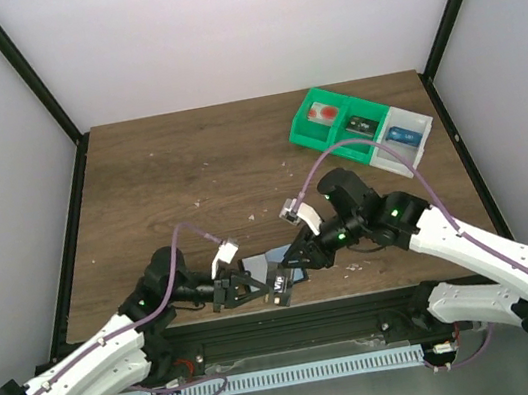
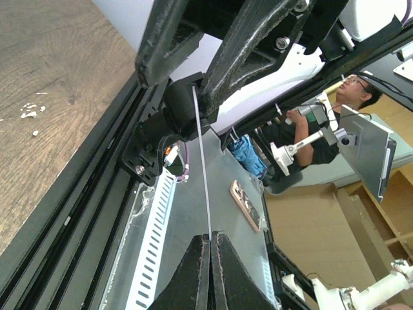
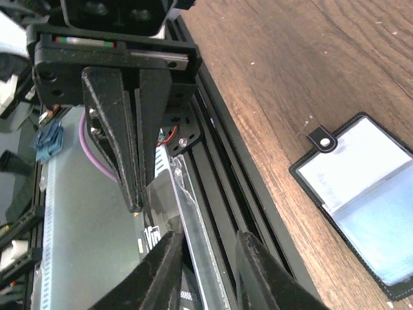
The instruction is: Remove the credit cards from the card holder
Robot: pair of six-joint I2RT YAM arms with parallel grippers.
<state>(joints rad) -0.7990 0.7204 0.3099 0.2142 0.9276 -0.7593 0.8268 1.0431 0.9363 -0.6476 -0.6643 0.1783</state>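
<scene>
**Left tool pinched a card at the table's near edge, holder lay open beside it**

In the top view the card holder [image 1: 276, 254] lay flat on the wooden table [image 1: 200, 178] at about 6 o'clock, close to the near edge and just beyond both tools. The right wrist view showed it spread open, pale blue-grey faces up, its small black tab [image 3: 322, 139] pointing toward 10 o'clock.

The left tool [image 2: 211, 258] was fully closed on 1 credit card [image 2: 202, 168], seen edge-on as a thin pale line running up from its fingertips. From the right wrist, that tool [image 3: 137, 194] hung over the black frame rail [image 3: 219, 168], with the dark printed card [image 3: 151, 242] below it.

The right tool [image 3: 210, 265] stood partly open, its 2 fingers [image 3: 169, 271] straddling the far end of the same card. Gaps showed beside the card, and I could not tell whether either pad touched it.

A green and white compartment tray [image 1: 359, 131] sat well apart at about 1 o'clock.
</scene>
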